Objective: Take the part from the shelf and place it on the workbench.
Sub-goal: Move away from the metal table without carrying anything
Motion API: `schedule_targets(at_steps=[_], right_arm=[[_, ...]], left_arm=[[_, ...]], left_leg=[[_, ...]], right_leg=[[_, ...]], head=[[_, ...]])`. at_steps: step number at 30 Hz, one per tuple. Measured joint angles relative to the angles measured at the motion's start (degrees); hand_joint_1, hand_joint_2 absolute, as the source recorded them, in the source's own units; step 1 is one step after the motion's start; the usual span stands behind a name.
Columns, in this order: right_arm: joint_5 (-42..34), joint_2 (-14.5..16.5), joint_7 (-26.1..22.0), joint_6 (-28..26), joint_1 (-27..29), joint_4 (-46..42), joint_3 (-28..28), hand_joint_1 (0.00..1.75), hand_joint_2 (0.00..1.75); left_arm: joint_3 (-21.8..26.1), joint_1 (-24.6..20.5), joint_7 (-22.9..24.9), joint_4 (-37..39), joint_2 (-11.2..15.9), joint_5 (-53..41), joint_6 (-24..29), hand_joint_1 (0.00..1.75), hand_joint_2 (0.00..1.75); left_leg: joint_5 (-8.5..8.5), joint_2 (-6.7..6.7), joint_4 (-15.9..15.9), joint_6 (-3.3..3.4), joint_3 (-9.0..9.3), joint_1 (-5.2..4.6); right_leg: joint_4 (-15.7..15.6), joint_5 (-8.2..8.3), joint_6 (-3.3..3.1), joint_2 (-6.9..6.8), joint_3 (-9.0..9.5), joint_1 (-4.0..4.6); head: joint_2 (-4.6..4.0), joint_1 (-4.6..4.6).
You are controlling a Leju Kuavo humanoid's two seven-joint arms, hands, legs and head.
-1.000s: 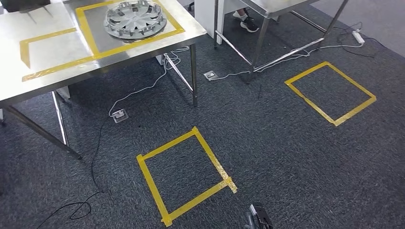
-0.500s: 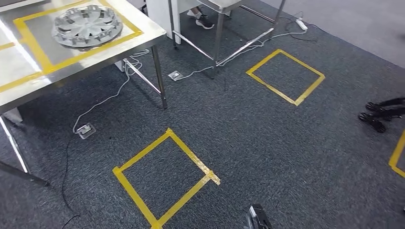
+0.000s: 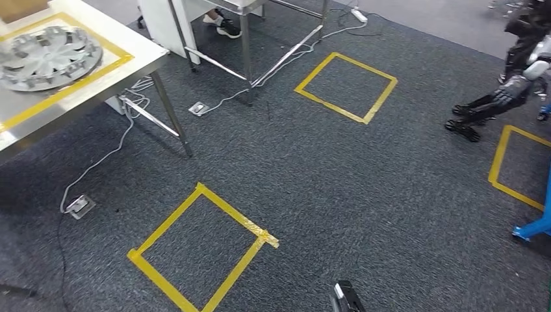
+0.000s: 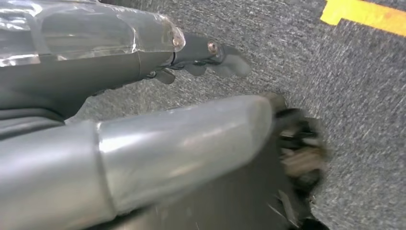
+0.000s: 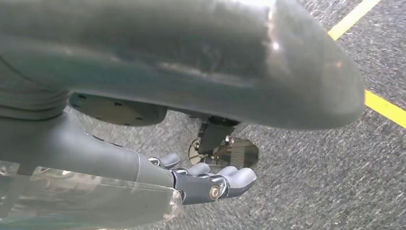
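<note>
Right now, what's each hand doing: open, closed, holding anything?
Left hand: holds nothing; open or shut cannot be told.
Right hand: holds nothing, fingers loosely extended; open.

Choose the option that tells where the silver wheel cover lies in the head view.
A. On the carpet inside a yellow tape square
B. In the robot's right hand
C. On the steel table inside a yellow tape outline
C: the wheel cover lies on the steel table, inside its yellow tape outline.

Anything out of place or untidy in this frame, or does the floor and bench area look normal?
Mostly normal. The hubcap-like part lies flat inside the yellow tape outline on the steel workbench. Loose grey cables trail across the carpet beside the bench leg, a possible trip hazard for a walking robot.
</note>
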Motion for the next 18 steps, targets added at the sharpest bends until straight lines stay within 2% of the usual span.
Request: schedule_targets(at_steps=[1, 2, 3, 4, 5, 6, 7, 8, 9, 10, 11, 12, 14, 15, 16, 17, 18], right_arm=[[0.02, 0.23, 0.11, 0.08, 0.06, 0.03, 0.03, 0.00, 0.00], [0.08, 0.44, 0.20, 0.15, 0.14, 0.07, 0.11, 0.00, 0.00], [0.19, 0.62, 0.24, 0.23, 0.20, 0.11, 0.23, 0.00, 0.00], [0.31, 0.79, 0.26, 0.32, 0.23, 0.14, 0.38, 0.00, 0.00], [0.43, 0.94, 0.27, 0.39, 0.20, 0.17, 0.56, 0.00, 0.00], [0.53, 1.05, 0.29, 0.47, 0.11, 0.20, 0.73, 0.00, 0.00], [0.58, 1.14, 0.32, 0.57, 0.03, 0.22, 0.87, 0.00, 0.00], [0.72, 1.21, 0.39, 0.68, -0.03, 0.25, 1.02, 0.00, 0.00], [1.00, 1.27, 0.55, 0.79, -0.03, 0.26, 1.19, 0.00, 0.00], [1.36, 1.34, 0.78, 0.87, 0.03, 0.27, 1.39, 0.00, 0.00], [1.80, 1.45, 1.06, 0.92, 0.06, 0.28, 1.64, 0.00, 0.00], [2.16, 1.55, 1.29, 0.93, 0.00, 0.29, 1.94, 0.00, 0.00], [2.65, 1.81, 1.51, 0.98, -0.31, 0.29, 2.54, 0.00, 0.00], [2.79, 1.91, 1.52, 1.02, -0.43, 0.30, 2.79, 0.00, 0.00], [2.89, 1.99, 1.52, 1.04, -0.47, 0.30, 3.04, 0.00, 0.00], [2.95, 2.06, 1.50, 1.04, -0.45, 0.30, 3.31, 0.00, 0.00], [2.90, 2.07, 1.46, 0.98, -0.37, 0.32, 3.58, 0.00, 0.00]], left_arm=[[0.00, 0.10, -0.12, 0.01, 0.20, 0.00, 0.08, 0.00, 0.00], [0.00, 0.17, -0.29, 0.01, 0.36, 0.00, 0.14, 0.00, 0.00], [0.00, 0.18, -0.47, 0.01, 0.49, 0.00, 0.22, 0.00, 0.00], [0.00, 0.16, -0.62, 0.01, 0.62, 0.00, 0.34, 0.00, 0.00], [0.00, 0.14, -0.74, 0.01, 0.74, 0.00, 0.47, 0.00, 0.00], [0.00, 0.13, -0.82, 0.01, 0.85, 0.00, 0.60, 0.00, 0.00], [0.00, 0.14, -0.86, 0.01, 0.97, 0.00, 0.71, 0.00, 0.00], [0.00, 0.17, -0.87, 0.01, 1.07, -0.01, 0.84, 0.00, 0.00], [0.00, 0.17, -0.87, 0.02, 1.13, -0.04, 1.03, 0.00, 0.00], [0.00, 0.14, -0.82, 0.02, 1.24, -0.09, 1.25, 0.00, 0.00], [0.00, 0.11, -0.74, 0.01, 1.39, -0.14, 1.48, 0.00, 0.00], [0.00, 0.09, -0.57, 0.01, 1.61, -0.20, 1.67, 0.00, 0.00], [0.00, 0.18, 0.09, 0.01, 2.24, -0.22, 1.82, 0.00, 0.00], [0.00, 0.23, 0.58, 0.01, 2.62, -0.21, 1.83, 0.00, 0.00], [0.00, 0.23, 1.10, 0.01, 3.01, -0.17, 1.83, 0.00, 0.00], [0.00, 0.18, 1.53, 0.01, 3.37, -0.15, 1.82, 0.00, 0.00], [0.00, 0.10, 1.83, 0.01, 3.66, -0.14, 1.78, 0.00, 0.00]], left_leg=[[-0.25, 0.04, 2.10, -0.03, -1.26, -0.02], [0.79, 0.08, 1.96, -0.04, -1.48, -0.01], [2.88, -0.18, -0.43, -0.04, -0.64, 0.03], [5.15, -1.22, -4.15, 0.01, 0.87, 0.14], [6.67, -2.92, -7.62, 0.02, 2.40, 0.30], [7.49, -4.31, -10.12, 0.06, 3.51, 0.44], [7.54, -5.33, -11.32, 0.13, 4.04, 0.47], [7.27, -5.37, -11.48, 0.26, 4.12, 0.39], [7.36, -4.55, -11.59, 0.53, 4.14, 0.33], [7.46, -3.75, -11.82, 0.82, 4.26, 0.33], [7.55, -2.79, -12.09, 1.12, 4.46, 0.38], [7.63, -1.77, -12.37, 1.36, 4.67, 0.43], [7.49, 0.47, -12.59, 1.67, 4.91, 0.23], [7.37, 1.60, -12.59, 1.75, 4.96, 0.11], [7.21, 2.65, -12.58, 1.75, 5.02, 0.04], [7.04, 3.54, -12.58, 1.68, 5.15, 0.00], [6.87, 4.24, -12.58, 1.55, 5.35, 0.00]], right_leg=[[0.16, -0.08, -0.08, 0.78, -0.01, 0.10], [0.41, -0.19, -0.06, 1.59, -0.02, 0.13], [0.77, -0.38, 0.03, 2.40, -0.02, 0.10], [1.24, -0.67, 0.20, 3.18, -0.07, 0.02], [1.75, -0.99, 0.47, 3.92, -0.29, -0.03], [2.27, -1.27, 0.79, 4.63, -0.56, -0.08], [2.63, -1.41, 1.13, 5.30, -0.90, -0.19], [2.78, -1.39, 1.51, 6.01, -1.25, -0.33], [2.81, -1.28, 1.85, 6.81, -1.51, -0.48], [2.84, -1.25, 2.13, 6.88, -1.72, -0.57], [3.44, -1.66, 2.42, 6.02, -2.10, -0.52], [5.07, -2.67, 2.67, 4.54, -2.94, -0.44], [11.78, -6.10, 3.22, 1.10, -6.35, -0.47], [15.52, -7.53, 3.46, 0.30, -8.37, -0.62], [18.01, -8.05, 3.61, -0.11, -9.75, -0.79], [18.49, -7.45, 3.68, -0.35, -10.10, -0.92], [16.68, -5.83, 3.63, -0.62, -9.25, -1.01]], head=[[0.00, -0.22], [0.00, -0.31], [0.00, -0.38], [0.00, -0.50], [0.00, -0.68], [0.00, -0.84], [0.00, -0.93], [0.00, -0.97], [0.00, -0.92], [0.00, -0.84], [0.00, -0.60], [0.00, -0.19], [0.00, 0.67], [0.00, 0.89], [0.00, 0.97], [0.00, 1.04], [0.00, 1.10]])
